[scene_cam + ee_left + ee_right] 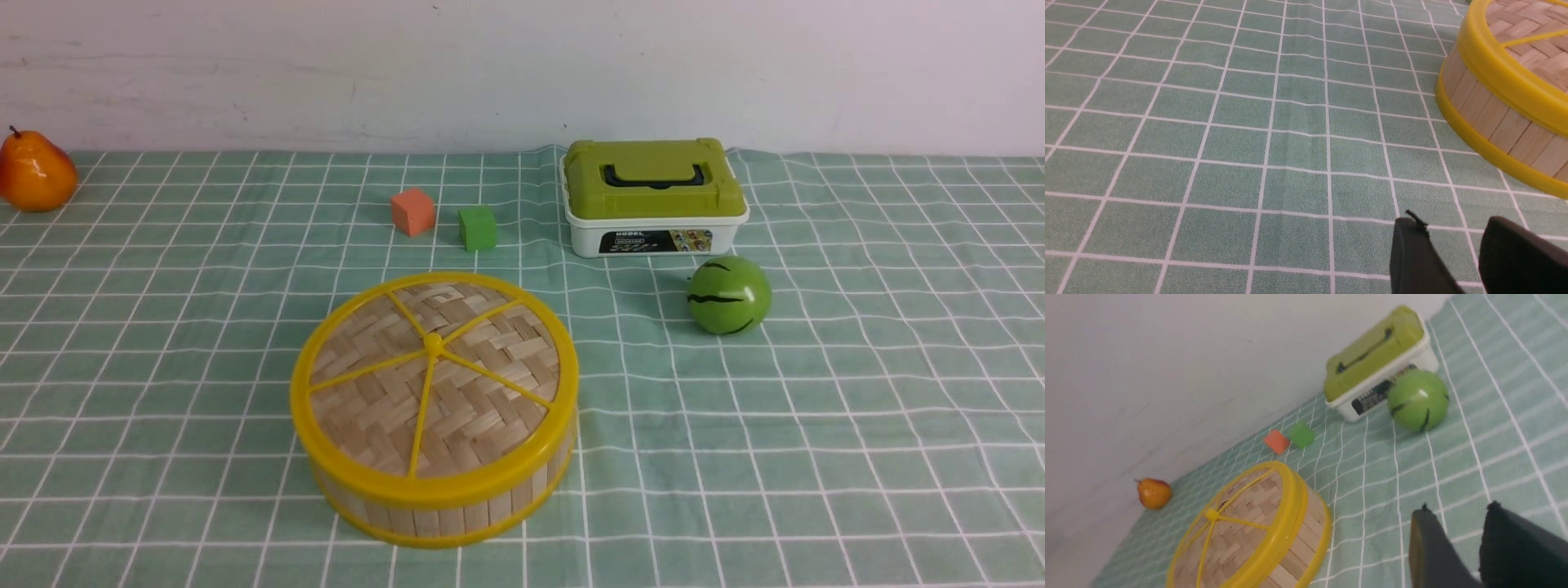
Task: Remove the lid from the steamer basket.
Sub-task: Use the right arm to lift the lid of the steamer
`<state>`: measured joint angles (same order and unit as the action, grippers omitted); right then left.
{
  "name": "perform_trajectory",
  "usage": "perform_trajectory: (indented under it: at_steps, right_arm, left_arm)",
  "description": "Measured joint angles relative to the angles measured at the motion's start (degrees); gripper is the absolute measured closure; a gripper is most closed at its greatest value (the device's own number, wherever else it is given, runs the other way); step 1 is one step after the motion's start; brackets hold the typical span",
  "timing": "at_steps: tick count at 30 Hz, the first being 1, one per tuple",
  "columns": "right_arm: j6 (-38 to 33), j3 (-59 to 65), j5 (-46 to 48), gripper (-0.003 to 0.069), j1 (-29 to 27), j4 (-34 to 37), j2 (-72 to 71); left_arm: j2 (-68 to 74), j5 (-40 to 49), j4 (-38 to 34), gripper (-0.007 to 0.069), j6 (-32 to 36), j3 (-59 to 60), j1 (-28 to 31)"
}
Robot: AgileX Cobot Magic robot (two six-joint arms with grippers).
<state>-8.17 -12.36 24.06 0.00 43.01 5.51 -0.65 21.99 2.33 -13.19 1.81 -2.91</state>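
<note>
Toward the cloth's near edge, left of centre, bamboo lid (490, 359) seated on steamer basket (441, 523); left gripper (1447, 232) nearer, right gripper (1457, 514) well apart, both spread and empty, knob (433, 344) central.

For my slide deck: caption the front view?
Woven bamboo lid with yellow rim covering the round slatted steamer basket.

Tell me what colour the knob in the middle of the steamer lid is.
The knob is yellow, best seen in the front view.
</note>
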Motion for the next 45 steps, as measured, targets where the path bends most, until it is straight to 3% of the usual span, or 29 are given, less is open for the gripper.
perform_trajectory:
  at_steps: [2, 4, 6, 11, 17, 22, 26, 30, 36, 41, 45]
  right_arm:
    - [-1.6, -10.1, 7.0, 0.0639, 0.0, -7.3, 8.0]
    - [-2.0, -17.9, 12.6, 0.0662, 0.0, -11.8, 13.5]
    - [-3.3, -33.6, 27.4, 0.0678, 0.0, -19.7, 27.7]
    - [-10.4, -52.8, 43.6, 0.0672, 1.8, -23.1, 45.2]
    - [-12.9, -63.8, 47.5, 0.0659, 12.7, -26.0, 58.5]
    - [-7.2, -74.7, 47.7, 0.0657, 27.0, -38.0, 72.9]
    - [-4.7, -83.2, 47.7, 0.0652, 33.0, -42.7, 83.7]
    - [-4.2, -92.2, 47.6, 0.0638, 35.7, -42.7, 93.3]
    - [-3.2, -106.7, 47.6, 0.054, 36.5, -38.4, 107.8]
    - [-2.9, -117.2, 46.8, 0.0297, 36.5, -32.5, 118.9]
    - [-2.8, -120.0, 44.1, 0.02, 37.2, -29.6, 123.0]
  left_arm:
    - [0.0, 0.0, 0.0, 0.0386, 0.0, 0.0, 0.0]
    - [0.0, 0.0, 0.0, 0.0386, 0.0, 0.0, 0.0]
    - [0.0, 0.0, 0.0, 0.0386, 0.0, 0.0, 0.0]
    - [0.0, 0.0, 0.0, 0.0386, 0.0, 0.0, 0.0]
    - [0.0, 0.0, 0.0, 0.0386, 0.0, 0.0, 0.0]
    - [0.0, 0.0, 0.0, 0.0386, 0.0, 0.0, 0.0]
    - [0.0, 0.0, 0.0, 0.0386, 0.0, 0.0, 0.0]
    - [0.0, 0.0, 0.0, 0.0386, 0.0, 0.0, 0.0]
    - [0.0, 0.0, 0.0, 0.0386, 0.0, 0.0, 0.0]
    - [0.0, 0.0, 0.0, 0.0386, 0.0, 0.0, 0.0]
    - [0.0, 0.0, 0.0, 0.0386, 0.0, 0.0, 0.0]
